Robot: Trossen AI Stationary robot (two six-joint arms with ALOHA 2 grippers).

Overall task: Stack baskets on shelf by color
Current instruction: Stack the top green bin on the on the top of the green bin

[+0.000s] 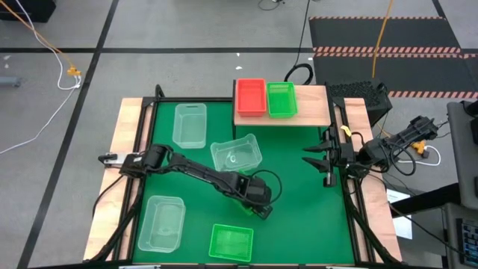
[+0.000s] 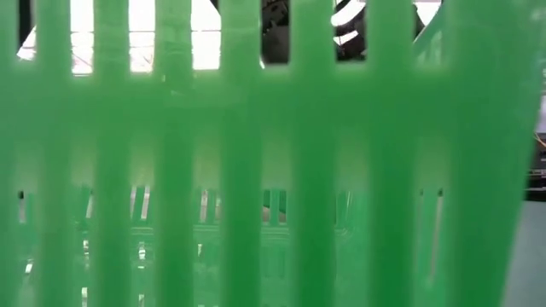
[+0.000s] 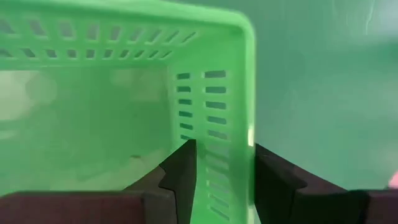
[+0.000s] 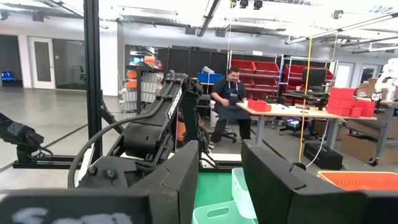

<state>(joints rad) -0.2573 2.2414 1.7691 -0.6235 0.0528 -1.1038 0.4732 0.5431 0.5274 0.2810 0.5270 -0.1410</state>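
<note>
While its slotted plastic wall is not yet pinched, the left hand [image 3: 221,180] straddles a green basket [image 3: 124,93].

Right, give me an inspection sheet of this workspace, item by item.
Surface: green table mat on a wood-edged table.
Job's things: wooden plank shelf carries an orange-red plastic basket beside a bright green plastic basket; three clear plastic baskets and another green basket sit on the mat.
Clutter: nothing seen.
Grippers: left gripper straddles that green basket's wall; right gripper open, empty, waiting by the shelf.
Cables: white cable and yellow cable on the floor.
Surroundings: seated person at a far table.
</note>
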